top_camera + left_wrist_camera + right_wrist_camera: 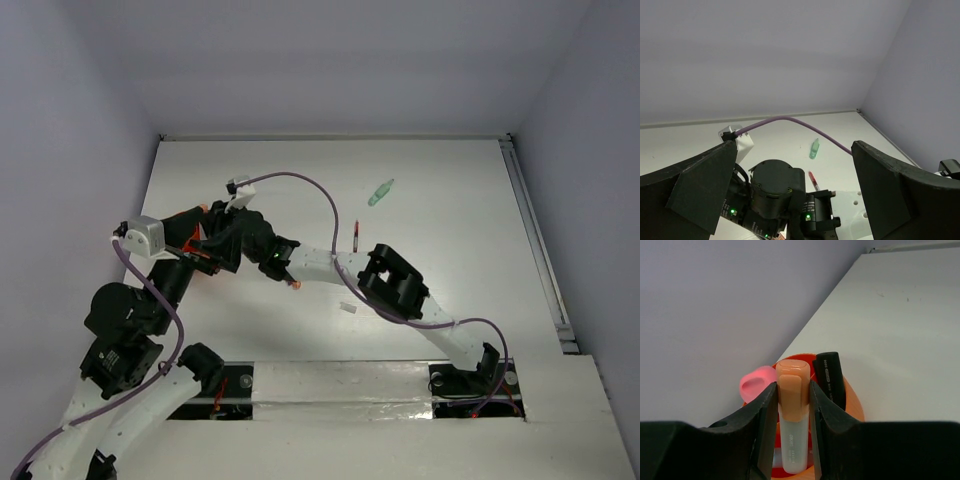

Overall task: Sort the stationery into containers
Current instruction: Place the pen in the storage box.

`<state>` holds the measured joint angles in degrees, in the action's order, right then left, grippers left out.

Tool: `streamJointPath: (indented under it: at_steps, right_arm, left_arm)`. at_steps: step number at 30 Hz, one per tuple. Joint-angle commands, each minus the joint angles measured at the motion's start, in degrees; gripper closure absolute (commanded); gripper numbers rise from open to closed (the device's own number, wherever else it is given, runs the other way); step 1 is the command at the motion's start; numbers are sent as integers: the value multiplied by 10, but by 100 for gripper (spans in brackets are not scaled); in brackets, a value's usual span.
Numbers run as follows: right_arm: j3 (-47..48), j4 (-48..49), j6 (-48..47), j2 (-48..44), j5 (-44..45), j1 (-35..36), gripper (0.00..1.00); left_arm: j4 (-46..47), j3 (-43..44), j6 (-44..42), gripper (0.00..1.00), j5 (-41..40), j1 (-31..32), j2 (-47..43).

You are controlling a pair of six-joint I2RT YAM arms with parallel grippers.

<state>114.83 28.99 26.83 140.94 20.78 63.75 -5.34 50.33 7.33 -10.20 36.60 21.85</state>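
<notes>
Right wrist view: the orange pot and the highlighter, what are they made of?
The pot looks like moulded plastic: opaque orange, smooth, soft sheen on its thin rim. The highlighter is probably plastic too: frosted see-through barrel with print, matte orange cap.

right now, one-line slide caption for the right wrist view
Right gripper grips an orange-capped highlighter at the orange pot, beside a pink cap and a black marker inside.

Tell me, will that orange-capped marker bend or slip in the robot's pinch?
Probably stiff: the orange-capped marker stands straight, pinched by the right gripper. Its smooth plastic barrel could slip. The cap's raised clip would likely stop it rolling on the table.
</notes>
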Motion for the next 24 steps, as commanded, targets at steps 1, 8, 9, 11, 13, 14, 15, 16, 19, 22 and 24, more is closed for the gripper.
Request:
streamJointPath:
  at_steps: [1, 8, 9, 11, 13, 14, 15, 16, 19, 22, 24]
  right_arm:
    - [14, 22, -31, 1, 27, 2, 100]
    - [-12, 41, -74, -12, 37, 2, 100]
    - [-13, 41, -81, -11, 37, -4, 100]
    - [-14, 34, -83, -12, 26, -4, 100]
    - [-12, 26, -82, -9, 16, -10, 100]
    - [-13, 24, -84, -8, 13, -16, 100]
    - [-15, 26, -94, -8, 13, -16, 100]
    - [-16, 27, -101, -8, 14, -21, 100]
    - [-20, 42, -132, -8, 2, -27, 100]
    - [-11, 49, -166, 0, -35, -32, 98]
    - [0, 48, -181, 5, -63, -32, 95]
  left_arm:
    - [37, -7, -6, 1, 25, -12, -5]
    - [47, -12, 2, 1, 69, -49, 7]
    - [48, -13, 3, 1, 74, -57, 9]
    - [49, -14, 7, 1, 85, -65, 13]
    - [50, -14, 8, 1, 90, -78, 14]
    - [50, -13, 8, 1, 91, -78, 14]
    - [49, -13, 8, 1, 92, -84, 14]
    - [50, -13, 8, 1, 95, -90, 14]
    - [49, -14, 10, 1, 99, -98, 15]
    - [50, -15, 13, 1, 118, -112, 18]
    - [63, -15, 14, 1, 121, -126, 19]
